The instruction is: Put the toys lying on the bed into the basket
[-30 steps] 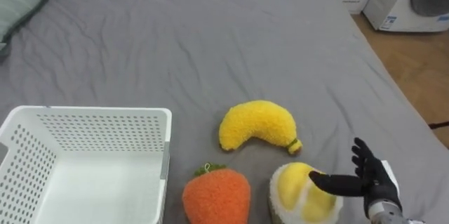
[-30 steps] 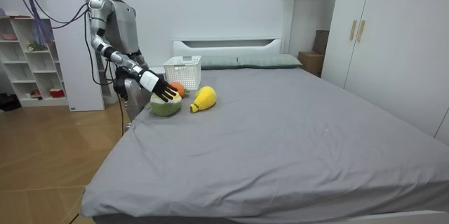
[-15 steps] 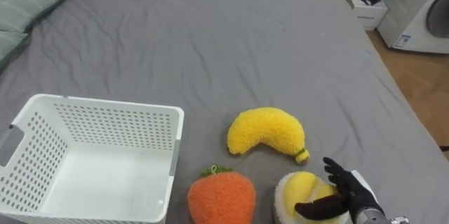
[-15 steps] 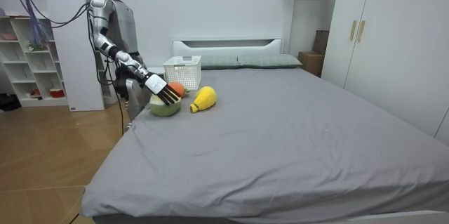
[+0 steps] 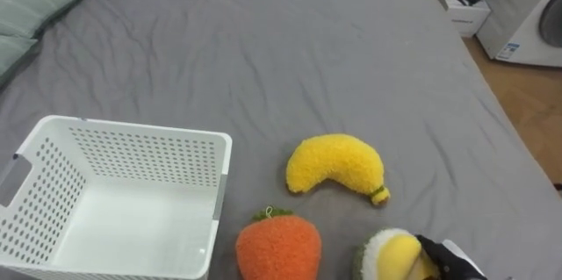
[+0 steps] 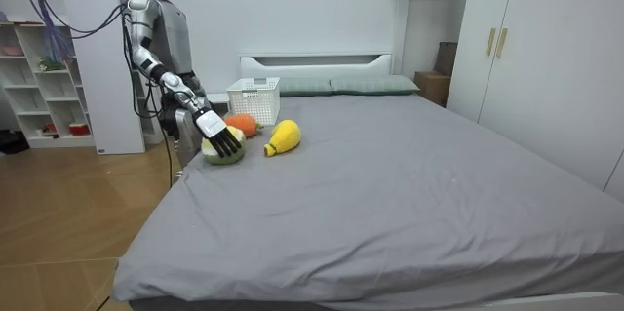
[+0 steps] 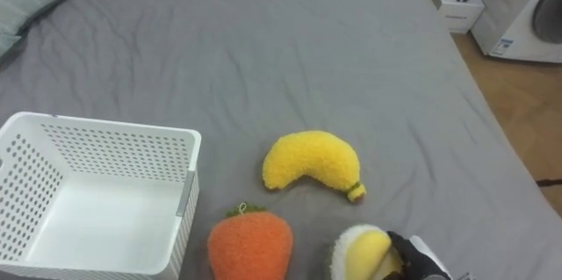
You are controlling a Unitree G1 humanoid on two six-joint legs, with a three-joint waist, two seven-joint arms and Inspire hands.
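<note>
1. The room view showed the robot standing beside the grey bed (image 6: 390, 184), at the room view's left, with its right arm stretched down over the mattress. Shelving (image 6: 39, 87) stood behind it.
2. The eye views looked down from above on a white perforated basket (image 5: 219, 153) resting on the bed.
3. The right hand (image 5: 443, 262) lay on a round yellow-and-white plush fruit (image 5: 391, 254) at the lower edge. In the room view its fingers were spread fairly straight over the toy's green rind, open rather than clasping.
4. A yellow plush banana (image 5: 338, 161) lay just beyond. An orange plush fruit (image 5: 277, 247) sat between the basket and the round toy. All three were outside the basket.
</note>
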